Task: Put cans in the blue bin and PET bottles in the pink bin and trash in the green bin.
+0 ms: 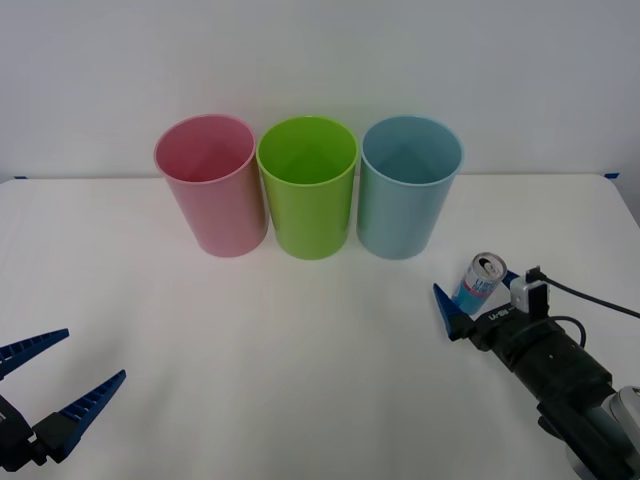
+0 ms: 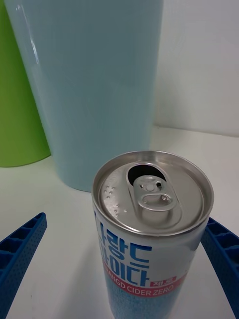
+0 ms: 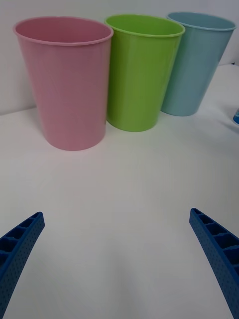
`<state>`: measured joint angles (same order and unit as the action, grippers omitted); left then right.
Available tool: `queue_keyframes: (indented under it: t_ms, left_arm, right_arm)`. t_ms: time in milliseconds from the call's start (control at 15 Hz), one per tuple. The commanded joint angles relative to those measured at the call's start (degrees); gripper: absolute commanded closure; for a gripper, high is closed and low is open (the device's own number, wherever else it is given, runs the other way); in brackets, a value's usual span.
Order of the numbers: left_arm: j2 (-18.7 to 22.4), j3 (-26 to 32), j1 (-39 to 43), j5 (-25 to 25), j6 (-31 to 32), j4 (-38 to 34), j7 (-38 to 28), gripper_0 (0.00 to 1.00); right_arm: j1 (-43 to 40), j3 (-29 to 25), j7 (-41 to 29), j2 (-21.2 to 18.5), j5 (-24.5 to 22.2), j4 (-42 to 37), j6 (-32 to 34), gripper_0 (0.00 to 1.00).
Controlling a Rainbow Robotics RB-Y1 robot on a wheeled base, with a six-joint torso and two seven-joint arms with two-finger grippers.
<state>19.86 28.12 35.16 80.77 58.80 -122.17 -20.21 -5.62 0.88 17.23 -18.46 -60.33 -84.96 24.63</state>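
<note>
A small can [image 1: 482,279] with a silver opened top and blue and red print stands upright on the white table, in front of the blue bin [image 1: 408,188]. My right gripper [image 1: 479,298] is open around it, one blue finger on each side. In the right wrist view the can [image 2: 149,234] sits between the fingers [image 2: 20,249], closer to one of them, and the blue bin [image 2: 94,84] rises just behind. The pink bin [image 1: 212,185], green bin [image 1: 306,188] and blue bin stand in a row at the back. My left gripper [image 1: 90,356] hangs open at the front left, holding nothing.
The white table [image 1: 300,360] is bare between the bins and both grippers. A white wall stands just behind the bins. The left wrist view shows the pink bin [image 3: 67,84], green bin [image 3: 139,70] and blue bin [image 3: 196,60] ahead of my left gripper [image 3: 115,214].
</note>
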Motion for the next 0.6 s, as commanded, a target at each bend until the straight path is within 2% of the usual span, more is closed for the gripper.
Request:
queue_keyframes:
  t_ms: [67, 333, 400, 467, 600]
  left_arm:
    - [0.0, 0.0, 0.0, 0.0, 0.0, 0.0, 0.0, 0.0]
    - [0.0, 0.0, 0.0, 0.0, 0.0, 0.0, 0.0, 0.0]
    - [0.0, 0.0, 0.0, 0.0, 0.0, 0.0, 0.0, 0.0]
    - [0.0, 0.0, 0.0, 0.0, 0.0, 0.0, 0.0, 0.0]
    - [0.0, 0.0, 0.0, 0.0, 0.0, 0.0, 0.0, 0.0]
  right_arm:
    - [0.0, 0.0, -0.01, 0.09, 0.12, -0.03, -0.54, 0.0]
    - [0.17, 0.35, 0.34, 0.88, 0.12, 0.06, -1.51, 0.0]
    - [0.09, 0.35, 0.34, 1.06, 0.12, 0.06, -1.69, 0.57]
    - [0.17, 0.35, 0.52, 1.24, 0.12, 0.06, -2.04, 1.0]
    - [0.17, 0.35, 0.78, 1.32, 0.12, 0.06, -2.13, 1.0]
